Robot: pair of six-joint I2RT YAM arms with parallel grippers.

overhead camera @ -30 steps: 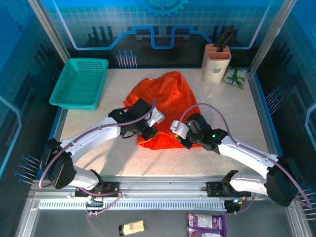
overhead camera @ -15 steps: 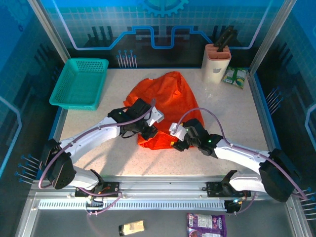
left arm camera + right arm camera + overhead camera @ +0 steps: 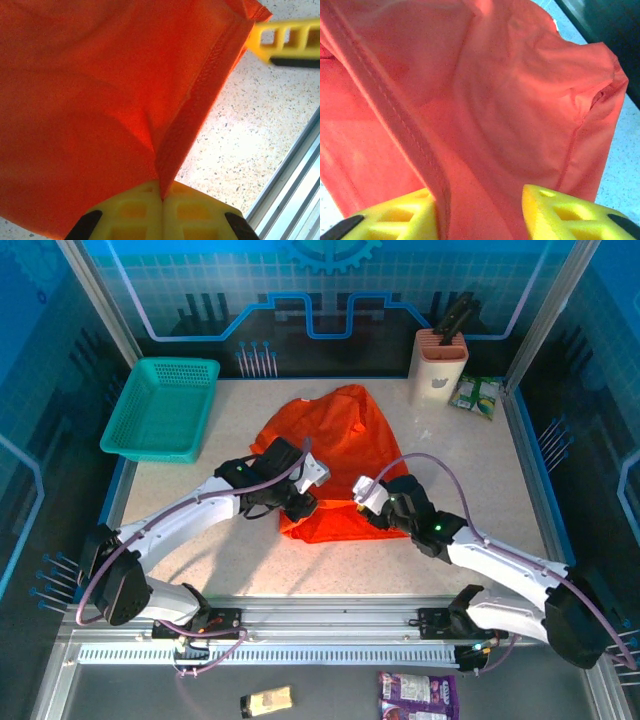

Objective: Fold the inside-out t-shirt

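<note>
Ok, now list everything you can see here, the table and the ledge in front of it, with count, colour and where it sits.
t-shirt: one, bright orange, crumpled at the middle of the table
basket: one, teal mesh, far left corner of the table
knife block: one, beige with black handles, far right
packet: one, green, just right of the knife block
table: one, pale speckled top
wrapper: one, yellowish, on the ledge below the arm bases
pouch: one, purple, on the same ledge, further right
left gripper: one, yellow fingers, shut on the t-shirt's hem
right gripper: one, yellow fingers, jaws apart astride a fold of the t-shirt
</note>
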